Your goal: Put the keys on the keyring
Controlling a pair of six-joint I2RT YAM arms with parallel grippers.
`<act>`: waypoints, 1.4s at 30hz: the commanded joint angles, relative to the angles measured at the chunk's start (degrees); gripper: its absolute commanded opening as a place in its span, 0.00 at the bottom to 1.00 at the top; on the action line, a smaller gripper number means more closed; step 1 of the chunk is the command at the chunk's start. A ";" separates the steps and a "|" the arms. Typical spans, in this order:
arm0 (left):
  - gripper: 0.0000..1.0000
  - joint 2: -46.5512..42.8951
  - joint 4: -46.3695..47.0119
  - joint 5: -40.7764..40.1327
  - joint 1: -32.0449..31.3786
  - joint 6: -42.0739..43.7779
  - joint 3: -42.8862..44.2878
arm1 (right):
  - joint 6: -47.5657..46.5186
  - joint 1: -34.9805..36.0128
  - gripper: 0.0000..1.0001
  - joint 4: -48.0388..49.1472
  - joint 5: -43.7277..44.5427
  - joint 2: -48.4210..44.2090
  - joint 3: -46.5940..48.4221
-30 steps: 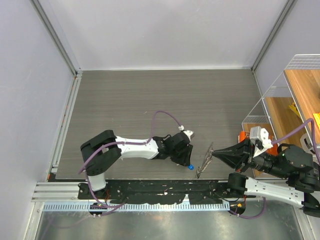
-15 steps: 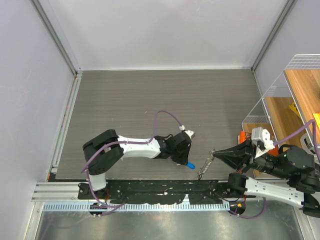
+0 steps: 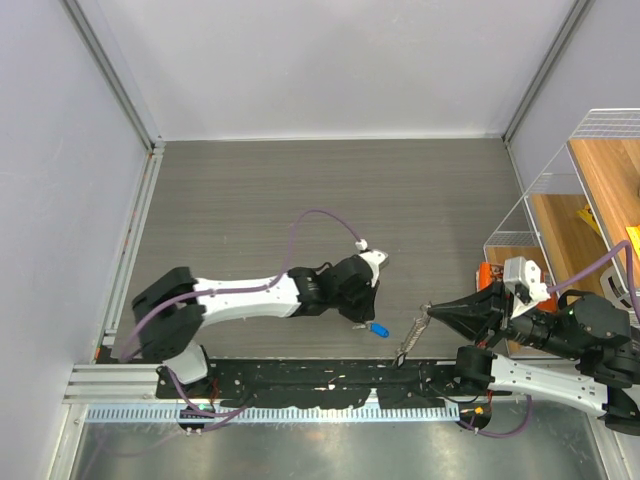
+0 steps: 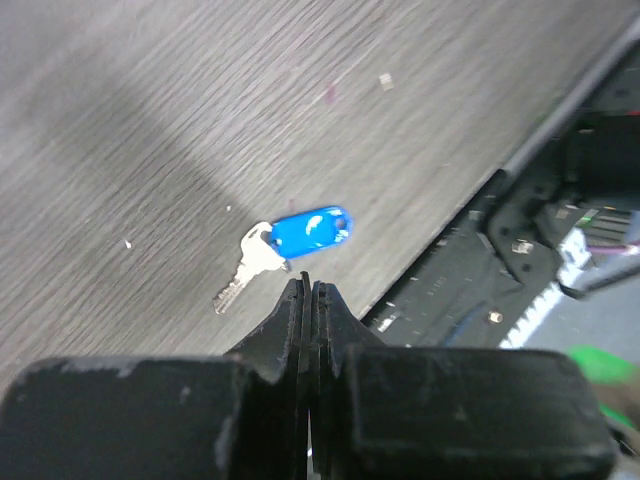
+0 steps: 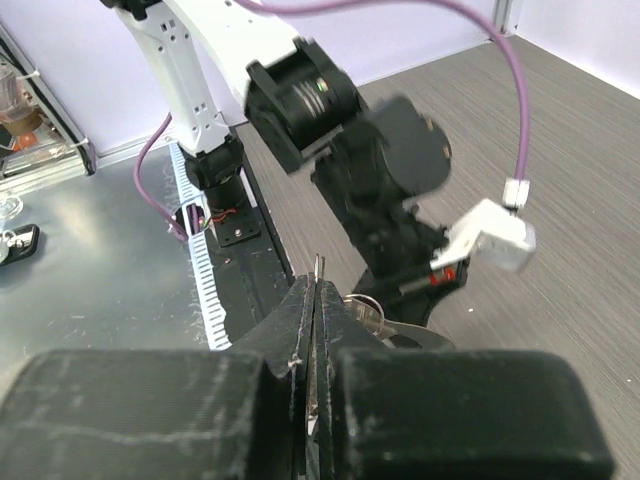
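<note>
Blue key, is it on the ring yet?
Not yet. Done: the right gripper holds the keyring. In hand: the left gripper has its jaws shut on nothing, beside the blue key lying on the table. Left: grabbing it and threading it on.

A robotics lab's test cell: the left arm [image 3: 240, 297] and right arm [image 3: 530, 375] stand bolted to an aluminium rail [image 3: 110, 384] at the near edge of a grey wood-grain tabletop [image 3: 330, 190], walled by plain pale panels [image 3: 340, 60], a wire rack [image 3: 610, 122] alongside.
</note>
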 commanded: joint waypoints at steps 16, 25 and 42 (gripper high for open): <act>0.33 -6.10 -6.16 -7.23 -2.92 3.88 1.86 | 0.40 0.37 0.06 3.64 -3.64 0.64 -0.09; 0.49 -0.03 -8.18 -8.81 -3.18 0.45 5.21 | 0.58 0.37 0.05 3.64 -3.64 0.20 -0.70; 0.45 7.70 -14.42 -8.46 -4.06 -0.96 13.64 | 0.93 0.37 0.05 3.55 -3.64 -1.30 -2.11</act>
